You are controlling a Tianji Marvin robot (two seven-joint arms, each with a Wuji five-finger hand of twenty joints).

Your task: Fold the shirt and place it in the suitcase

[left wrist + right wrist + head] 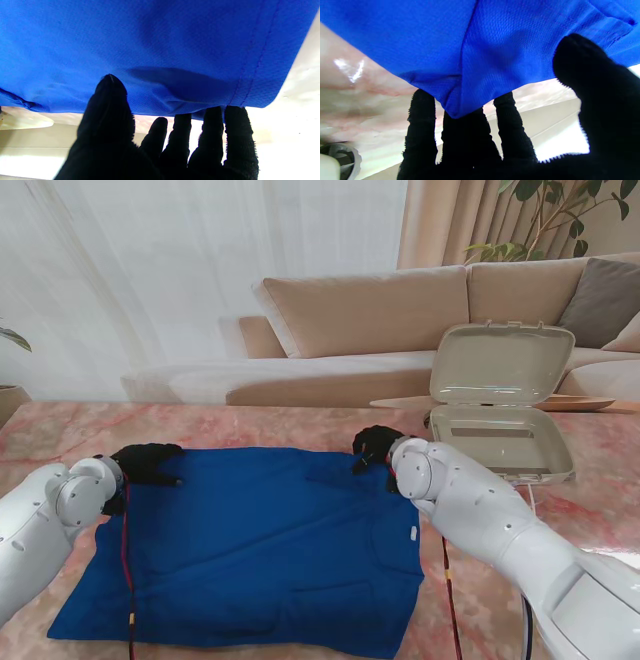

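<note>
Left hand [148,463] at far-left corner of shirt [260,550]: fingertips [235,117] tucked at hem edge, thumb over cloth, pinch not closed, likely setting up fold grip. Shirt flat on table [250,425], spread wide between both hands. Right hand [375,446] at far-right corner, fingers [420,120] splayed at cloth edge, thumb above, mirror pose for even lift. Suitcase [505,395] farther right, lid up, ready for packing.

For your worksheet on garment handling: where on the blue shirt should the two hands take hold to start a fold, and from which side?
Probably the two far corners of the blue shirt, coming from beyond its far edge. It lies flat, that hem is straight, and the left hand and right hand already sit there.
</note>
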